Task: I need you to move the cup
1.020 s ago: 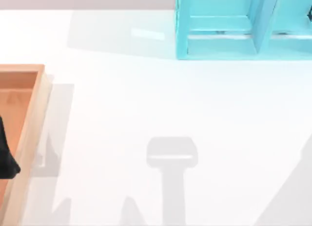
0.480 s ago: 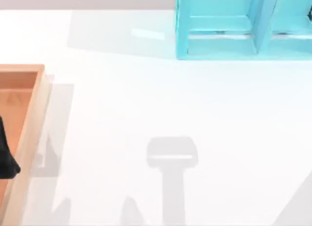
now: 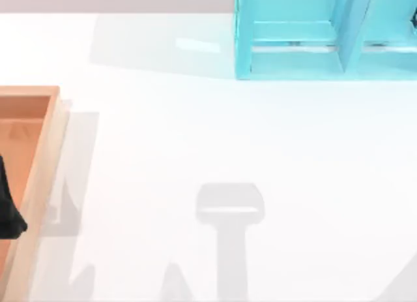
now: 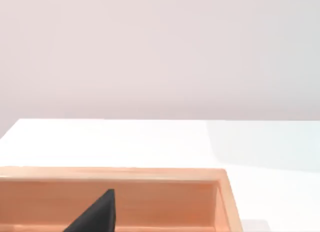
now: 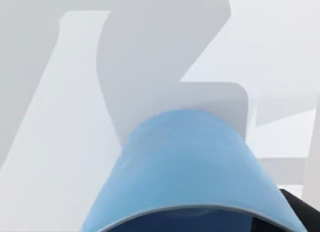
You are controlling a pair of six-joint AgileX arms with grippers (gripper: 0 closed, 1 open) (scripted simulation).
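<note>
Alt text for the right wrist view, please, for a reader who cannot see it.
A light blue cup sits close under the right wrist camera, its rim toward the lens, above a white table crossed by grey shadows. A dark gripper part shows at the corner beside the cup.

Not much of the robot to go on. The left gripper (image 3: 8, 207) is plain matte black, wedge-shaped with a pointed tip (image 4: 97, 214). No markings, cables or screws visible on it.
</note>
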